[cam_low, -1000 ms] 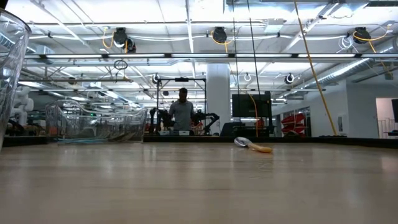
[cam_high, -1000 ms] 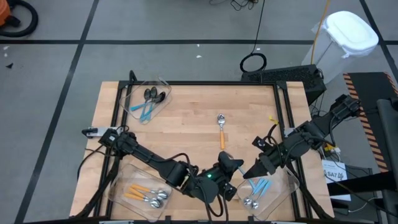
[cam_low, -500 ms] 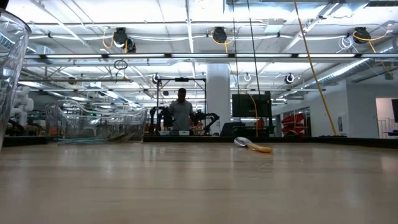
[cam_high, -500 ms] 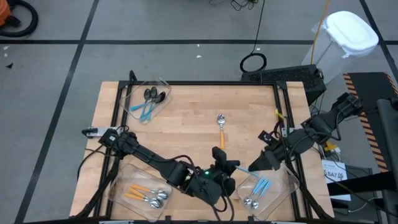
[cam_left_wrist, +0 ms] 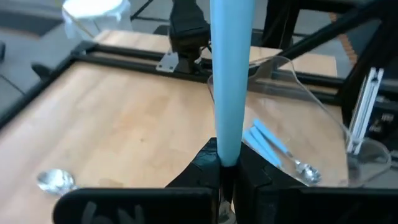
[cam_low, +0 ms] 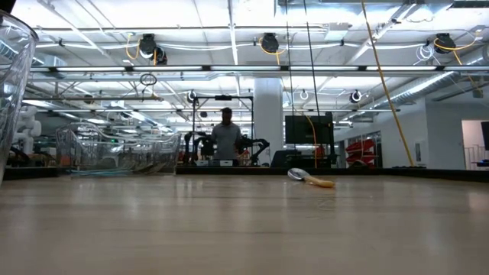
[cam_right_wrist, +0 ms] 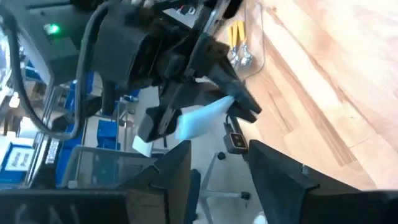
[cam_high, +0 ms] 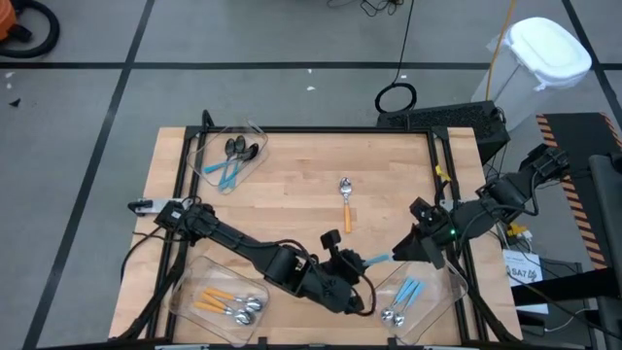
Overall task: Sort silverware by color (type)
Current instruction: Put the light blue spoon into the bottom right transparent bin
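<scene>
High view shows your left gripper [cam_high: 362,262], near the table's [cam_high: 292,175] front edge, clamped on a blue-handled spoon [cam_high: 377,259]. Your right gripper [cam_high: 400,255] hangs just beside the handle's tip, fingers apart. An orange-handled spoon [cam_high: 345,199] lies mid-table. Clear bins [cam_high: 442,306] at three corners hold sorted spoons. You cannot see the held spoon's bowl. A person [cam_low: 225,137] stands far behind.
</scene>
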Controlling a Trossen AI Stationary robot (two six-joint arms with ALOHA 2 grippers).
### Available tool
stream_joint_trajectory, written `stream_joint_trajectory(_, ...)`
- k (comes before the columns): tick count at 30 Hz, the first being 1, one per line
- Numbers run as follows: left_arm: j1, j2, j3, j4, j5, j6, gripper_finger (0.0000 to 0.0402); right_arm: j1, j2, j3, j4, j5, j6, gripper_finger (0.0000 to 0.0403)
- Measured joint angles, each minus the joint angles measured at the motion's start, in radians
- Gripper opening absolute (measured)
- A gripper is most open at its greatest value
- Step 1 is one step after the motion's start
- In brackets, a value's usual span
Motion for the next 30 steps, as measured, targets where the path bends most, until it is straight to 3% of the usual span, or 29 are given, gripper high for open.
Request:
stream_joint_trajectory(5, 0.002, 0.000, 0.000, -0.004, 0.014, -0.108, 0.0014, 0.000, 0.000, 0.000, -0.015, -0.002, -0.043, 0.0157)
stream_joint_trajectory(20, 0.000, 0.000, 0.000, -0.003, 0.233, -0.349, 0.0014, 0.017, -0.003, 0.000, -0.022, -0.003, -0.163, 0.0157)
stream_joint_trajectory(30, -0.016, 0.000, 0.000, -0.001, 0.250, -0.487, 0.0014, 0.078, -0.039, 0.000, -0.112, -0.003, -0.171, 0.0157)
